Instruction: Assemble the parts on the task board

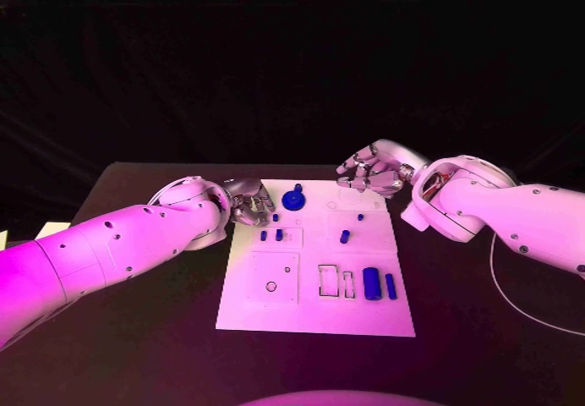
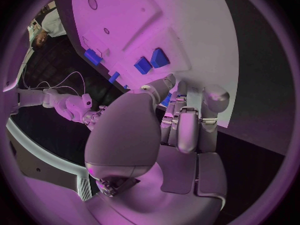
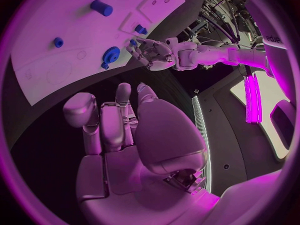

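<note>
The white task board (image 1: 314,315) lies mid-table with blue parts on it: a round knobbed part (image 1: 294,200), two small pegs (image 1: 270,235), another peg (image 1: 345,236) and two cylinders lying flat. My left hand (image 1: 250,203) hangs over the board's far left edge. Its thumb and fingers (image 2: 178,97) are part open, holding nothing; a small blue part (image 2: 167,99) shows on the board at that hand's fingertips. My right hand (image 1: 372,169) hovers above the board's far right corner, fingers loosely bent and apart, holding nothing. The round part (image 3: 111,54) lies beyond that hand's fingertips (image 3: 122,97).
The board has outlined recesses: a square with a ring (image 1: 272,279) and narrow slots (image 1: 336,282) near the front. Black table (image 1: 146,355) surrounds it. A thin white cable (image 1: 512,288) runs along the table on the right.
</note>
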Tool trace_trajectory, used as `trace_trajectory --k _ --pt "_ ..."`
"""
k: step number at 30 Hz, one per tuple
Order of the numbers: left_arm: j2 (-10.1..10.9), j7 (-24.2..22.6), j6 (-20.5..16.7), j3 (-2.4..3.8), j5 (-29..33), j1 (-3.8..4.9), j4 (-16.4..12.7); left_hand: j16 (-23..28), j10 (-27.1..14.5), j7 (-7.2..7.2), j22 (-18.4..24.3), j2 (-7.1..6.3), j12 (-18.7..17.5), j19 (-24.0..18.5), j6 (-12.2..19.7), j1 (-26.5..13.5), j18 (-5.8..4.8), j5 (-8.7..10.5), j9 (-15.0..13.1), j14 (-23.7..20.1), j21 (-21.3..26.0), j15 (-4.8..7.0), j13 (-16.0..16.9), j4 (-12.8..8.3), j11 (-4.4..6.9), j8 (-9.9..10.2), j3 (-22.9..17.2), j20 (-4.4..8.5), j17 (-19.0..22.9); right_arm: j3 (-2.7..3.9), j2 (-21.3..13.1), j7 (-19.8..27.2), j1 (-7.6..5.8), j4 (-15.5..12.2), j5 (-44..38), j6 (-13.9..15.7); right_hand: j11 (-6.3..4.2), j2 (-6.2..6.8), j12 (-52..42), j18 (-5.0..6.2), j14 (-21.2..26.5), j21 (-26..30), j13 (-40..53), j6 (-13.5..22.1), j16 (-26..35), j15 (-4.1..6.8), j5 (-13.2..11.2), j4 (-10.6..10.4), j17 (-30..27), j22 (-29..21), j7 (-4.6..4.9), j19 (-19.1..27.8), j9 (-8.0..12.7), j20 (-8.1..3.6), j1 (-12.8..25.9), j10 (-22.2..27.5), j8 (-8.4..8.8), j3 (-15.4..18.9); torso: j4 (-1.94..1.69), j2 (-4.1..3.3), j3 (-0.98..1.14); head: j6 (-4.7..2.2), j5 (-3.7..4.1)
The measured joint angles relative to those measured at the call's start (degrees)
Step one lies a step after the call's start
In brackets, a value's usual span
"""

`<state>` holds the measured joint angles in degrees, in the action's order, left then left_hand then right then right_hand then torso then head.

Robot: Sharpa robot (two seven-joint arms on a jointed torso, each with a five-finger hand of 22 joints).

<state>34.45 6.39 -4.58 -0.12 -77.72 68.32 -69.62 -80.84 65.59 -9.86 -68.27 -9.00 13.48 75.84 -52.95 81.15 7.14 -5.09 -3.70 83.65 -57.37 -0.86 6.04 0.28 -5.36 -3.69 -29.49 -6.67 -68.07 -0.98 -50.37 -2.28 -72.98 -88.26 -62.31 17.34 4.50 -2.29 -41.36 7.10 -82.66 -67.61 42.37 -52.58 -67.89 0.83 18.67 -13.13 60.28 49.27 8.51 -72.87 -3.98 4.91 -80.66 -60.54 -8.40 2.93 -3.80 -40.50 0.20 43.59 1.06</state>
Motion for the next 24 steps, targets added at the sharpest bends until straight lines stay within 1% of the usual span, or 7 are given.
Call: trace_trajectory --k 5,6,7,9,15,21,24 --pt "2.7 -0.6 -0.9 0.67 5.5 0.47 -1.1 2.2 -0.6 -0.36 2.6 0.00 -0.6 -2.4 -3.9 0.0 0.12 -1.87 -0.6 -1.9 4.3 -0.18 0.0 -0.4 -0.57 -2.0 -1.5 -0.11 4.5 -0.21 -0.8 -1.4 0.01 0.7 -4.0 -2.0 0.27 1.31 13.7 0.99 4.2 5.2 -11.3 -1.3 13.8 -0.46 -2.2 1.6 -14.2 -7.6 -0.37 3.7 -0.1 0.43 -4.9 5.9 -0.73 -1.5 0.04 0.02 -0.04 -0.17 0.15" --pt "3.4 -1.2 -1.7 0.75 8.1 0.70 -1.3 3.6 -0.6 -0.36 4.0 0.00 -0.6 -3.6 -4.9 0.0 0.96 -2.02 -0.8 -2.9 6.6 -0.13 0.0 -0.4 -0.55 -2.6 -1.7 -0.12 7.0 -0.24 -0.9 -1.8 0.08 0.7 -5.8 -2.5 0.30 1.50 15.9 1.39 4.8 6.5 -13.5 -2.0 16.4 -0.62 -3.3 2.1 -16.7 -9.4 -0.45 4.5 -0.1 0.47 -5.9 6.4 -0.85 -2.0 0.07 0.04 -0.04 -0.18 0.20" --pt "3.9 -1.9 -2.6 0.80 10.6 0.86 -1.6 4.8 0.1 -0.31 5.1 0.00 -0.3 -4.6 -5.9 0.0 1.38 -2.02 -0.9 -3.8 8.5 0.06 0.1 -0.5 -0.31 -3.1 -2.1 -0.01 9.1 -0.24 -1.0 -2.0 0.19 0.7 -7.4 -2.8 0.24 1.68 18.7 2.18 5.2 7.9 -16.9 -3.7 19.3 -0.64 -4.8 2.4 -19.2 -11.1 -0.30 5.3 -0.1 0.44 -7.0 6.3 -0.87 -2.9 0.07 0.07 -0.02 -0.18 0.29" --pt "4.9 -4.1 -4.8 0.89 16.6 1.09 -2.3 5.4 1.4 -0.05 5.7 0.35 1.0 -5.1 -6.5 0.4 1.38 -2.02 -0.9 -4.2 9.6 0.33 0.7 -1.0 0.15 -3.3 -2.6 0.29 10.1 -0.32 -1.2 -2.5 0.45 0.8 -10.9 -3.5 -0.25 2.70 21.3 2.19 5.2 9.0 -20.7 -5.4 21.8 -0.62 -5.6 2.7 -21.3 -12.4 -0.53 5.4 -0.1 0.51 -8.0 4.3 -0.88 -4.0 0.10 0.11 0.03 -0.26 0.52" --pt "7.6 -13.1 -11.3 0.78 42.5 1.21 -6.6 11.1 0.6 -0.19 10.9 0.37 2.3 -9.4 -6.3 -3.5 2.69 -3.43 -0.4 -8.1 18.0 0.12 1.6 0.8 0.26 -3.3 -0.8 0.09 18.9 -0.72 -1.6 -4.0 1.61 1.0 -22.4 -5.3 -0.50 4.13 25.7 2.20 3.2 9.6 -28.2 -6.9 24.5 0.10 -6.4 3.0 -22.7 -12.9 -0.87 4.6 0.1 -0.20 -9.4 0.0 0.12 -7.3 0.16 0.13 -0.06 -0.80 1.83" --pt "9.6 -19.3 -12.3 0.34 67.6 0.81 -10.1 14.0 -0.3 -0.16 12.6 0.11 3.2 -9.6 -5.7 -5.3 2.68 -4.19 -0.3 -9.4 20.4 -0.02 2.1 1.7 -0.05 -3.3 1.0 0.01 23.0 -0.88 -1.4 -5.5 2.65 1.3 -30.6 -6.5 -0.54 5.16 28.0 2.21 1.8 9.6 -32.2 -7.2 24.7 0.09 -9.1 2.6 -22.1 -12.7 -0.73 3.5 0.1 -0.30 -9.3 -1.5 1.57 -10.4 0.13 0.21 -0.14 -1.26 2.53" --pt "10.2 -21.0 -12.3 0.29 74.4 0.68 -11.3 14.2 -0.3 -0.16 12.9 0.22 3.4 -9.6 -5.7 -5.4 2.68 -4.18 -0.3 -9.7 20.8 0.12 2.3 1.6 -0.05 -3.3 1.1 0.01 23.6 -0.91 -1.0 -6.1 2.85 1.5 -32.8 -7.0 -0.54 5.73 28.5 2.21 1.4 9.6 -33.0 -7.2 24.7 0.11 -9.5 2.3 -21.6 -12.5 -0.73 3.3 0.1 -0.43 -8.7 -1.5 1.91 -10.7 0.09 0.21 -0.18 -1.51 2.49"
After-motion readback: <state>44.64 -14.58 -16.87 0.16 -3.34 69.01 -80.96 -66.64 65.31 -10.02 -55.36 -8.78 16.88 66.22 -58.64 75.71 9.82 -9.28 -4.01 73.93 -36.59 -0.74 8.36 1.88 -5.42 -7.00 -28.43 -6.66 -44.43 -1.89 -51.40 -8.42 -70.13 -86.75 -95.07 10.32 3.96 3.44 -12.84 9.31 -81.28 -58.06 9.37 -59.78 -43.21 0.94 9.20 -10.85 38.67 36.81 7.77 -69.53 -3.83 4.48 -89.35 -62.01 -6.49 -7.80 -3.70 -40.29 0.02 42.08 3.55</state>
